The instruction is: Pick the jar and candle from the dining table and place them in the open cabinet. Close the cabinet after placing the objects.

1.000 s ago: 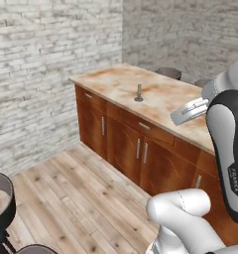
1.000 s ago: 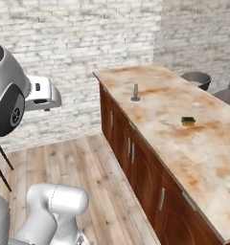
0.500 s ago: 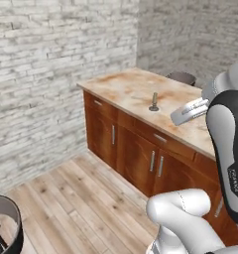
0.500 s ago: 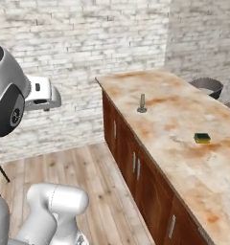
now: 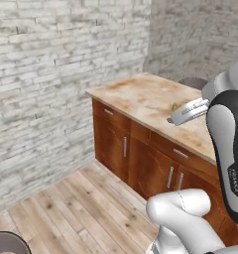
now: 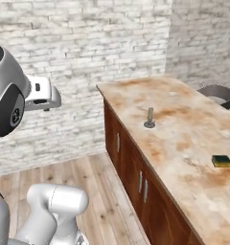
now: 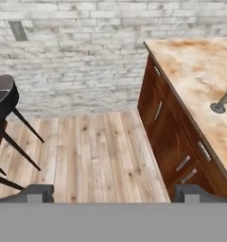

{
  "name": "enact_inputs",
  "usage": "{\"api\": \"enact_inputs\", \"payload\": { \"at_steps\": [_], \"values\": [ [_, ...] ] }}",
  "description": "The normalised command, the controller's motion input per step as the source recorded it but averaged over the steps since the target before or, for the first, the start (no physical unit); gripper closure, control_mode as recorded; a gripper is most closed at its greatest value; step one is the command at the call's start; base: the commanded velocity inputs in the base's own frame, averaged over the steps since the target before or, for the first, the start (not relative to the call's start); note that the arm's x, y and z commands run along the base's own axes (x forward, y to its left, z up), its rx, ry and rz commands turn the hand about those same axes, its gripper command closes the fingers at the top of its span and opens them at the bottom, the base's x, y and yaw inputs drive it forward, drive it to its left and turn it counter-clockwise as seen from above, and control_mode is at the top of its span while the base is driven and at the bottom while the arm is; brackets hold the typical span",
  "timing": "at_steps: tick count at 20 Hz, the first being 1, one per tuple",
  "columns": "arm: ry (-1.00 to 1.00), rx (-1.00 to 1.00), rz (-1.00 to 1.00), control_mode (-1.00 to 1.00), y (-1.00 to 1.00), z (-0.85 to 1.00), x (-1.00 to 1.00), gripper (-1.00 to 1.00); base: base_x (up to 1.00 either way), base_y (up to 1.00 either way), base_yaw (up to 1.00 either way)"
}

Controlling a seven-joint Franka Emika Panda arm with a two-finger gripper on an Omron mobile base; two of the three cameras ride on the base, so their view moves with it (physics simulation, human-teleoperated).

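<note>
The pincer is standing wide, with both dark fingertips spread far apart at the bottom of the hand view, and it is holding nothing. It is hanging over the wood-plank floor, well apart from the dining table, and is facing a grey brick wall.

The candle is lying to the right of the pincer and farther out, standing on the marbled surface near the surface's near-left edge. Its long axis is upright on its small round dark dish; the tilt seen in the hand view is judged to be camera roll, since the right base view is showing the candle vertical. The coming move is therefore calling for a swing rightward and up over the surface, then a descent along the stick.

A small green-and-yellow block is resting on the same surface, well apart from the candle, toward the near right. A dark round stool is standing at the left.

No container is presenting contents here.
</note>
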Motion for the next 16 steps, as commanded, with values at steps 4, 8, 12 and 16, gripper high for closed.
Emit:
{"api": "enact_inputs", "payload": {
  "at_steps": [4,8,12,16],
  "values": [
    [0.0,0.0,0.0,1.0,0.0,0.0,0.0,-1.0,0.74,0.12,-0.14],
    [0.0,0.0,0.0,1.0,0.0,0.0,0.0,-1.0,0.65,0.2,-0.31],
    [0.0,0.0,0.0,1.0,0.0,0.0,0.0,-1.0,0.53,0.24,-0.49],
    [0.0,0.0,0.0,1.0,0.0,0.0,0.0,-1.0,0.48,0.23,-0.56]
  ]
}}
